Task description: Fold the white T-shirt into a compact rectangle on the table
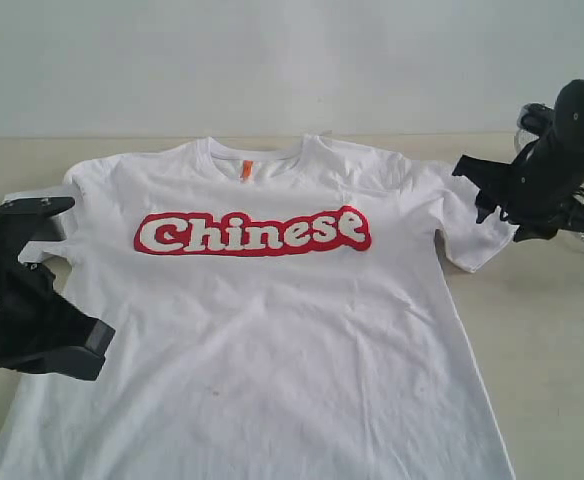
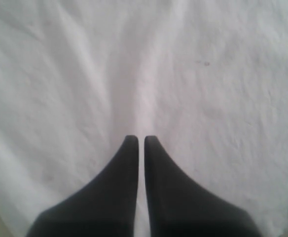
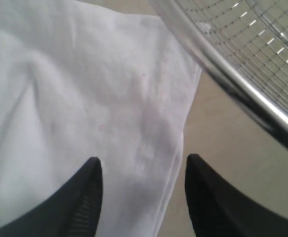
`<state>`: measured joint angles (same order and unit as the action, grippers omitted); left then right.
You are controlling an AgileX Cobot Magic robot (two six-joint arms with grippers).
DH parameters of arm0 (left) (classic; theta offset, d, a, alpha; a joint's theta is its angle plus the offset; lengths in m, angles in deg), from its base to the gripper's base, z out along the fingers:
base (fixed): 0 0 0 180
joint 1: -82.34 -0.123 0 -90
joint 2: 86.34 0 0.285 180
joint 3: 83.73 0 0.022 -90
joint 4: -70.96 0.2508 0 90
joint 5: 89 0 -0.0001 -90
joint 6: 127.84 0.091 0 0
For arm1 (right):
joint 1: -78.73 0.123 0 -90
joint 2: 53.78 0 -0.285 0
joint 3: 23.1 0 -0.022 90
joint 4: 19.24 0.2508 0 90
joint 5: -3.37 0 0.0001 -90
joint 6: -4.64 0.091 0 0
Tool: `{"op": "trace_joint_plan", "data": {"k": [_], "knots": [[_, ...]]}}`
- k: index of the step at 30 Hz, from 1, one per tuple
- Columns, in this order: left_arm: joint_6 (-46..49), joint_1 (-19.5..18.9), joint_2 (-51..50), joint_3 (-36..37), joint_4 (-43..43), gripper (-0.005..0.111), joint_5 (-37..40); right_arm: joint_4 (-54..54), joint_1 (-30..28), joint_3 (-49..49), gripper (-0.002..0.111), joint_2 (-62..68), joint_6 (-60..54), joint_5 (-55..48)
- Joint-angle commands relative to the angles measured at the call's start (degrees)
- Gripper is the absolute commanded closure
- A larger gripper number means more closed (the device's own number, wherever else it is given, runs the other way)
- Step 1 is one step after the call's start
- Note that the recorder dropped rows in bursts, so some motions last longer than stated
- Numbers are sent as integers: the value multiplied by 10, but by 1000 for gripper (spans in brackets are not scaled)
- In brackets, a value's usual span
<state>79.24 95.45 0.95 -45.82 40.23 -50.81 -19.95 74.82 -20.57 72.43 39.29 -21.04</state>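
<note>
The white T-shirt (image 1: 272,330) lies spread flat and face up on the table (image 1: 557,340), its red-outlined "Chinese" lettering (image 1: 252,233) across the chest and an orange tag (image 1: 244,170) at the neck. My left gripper (image 1: 90,350) hovers over the shirt's left side, near the sleeve. It is shut (image 2: 140,139), with only plain white cloth (image 2: 149,74) beyond the tips and no fold seen between them. My right gripper (image 1: 477,190) is open (image 3: 143,160) above the right sleeve (image 3: 109,98), whose hem edge (image 3: 176,163) runs between the fingers.
A round silver wire-mesh basket (image 3: 233,84) stands close beside the right sleeve, partly hidden behind the right arm (image 1: 562,150) in the exterior view. Bare beige table (image 3: 223,148) shows between the sleeve and the basket. The shirt's bottom runs out of the exterior view.
</note>
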Motion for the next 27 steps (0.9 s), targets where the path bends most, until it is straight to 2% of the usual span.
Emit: {"op": "trace_joint_plan", "data": {"k": [1, 20, 22, 25, 27], "knots": [[4, 1, 3, -3, -3, 102, 0, -20, -2, 2, 63, 17, 2, 11], [4, 1, 3, -3, -3, 102, 0, -29, -2, 2, 63, 23, 12, 62], [4, 1, 3, -3, -3, 102, 0, -30, -2, 2, 70, 23, 12, 59], [4, 1, 3, -3, -3, 102, 0, -30, -2, 2, 87, 23, 5, 59], [4, 1, 3, -3, -3, 102, 0, -30, -2, 2, 92, 23, -2, 59]]}}
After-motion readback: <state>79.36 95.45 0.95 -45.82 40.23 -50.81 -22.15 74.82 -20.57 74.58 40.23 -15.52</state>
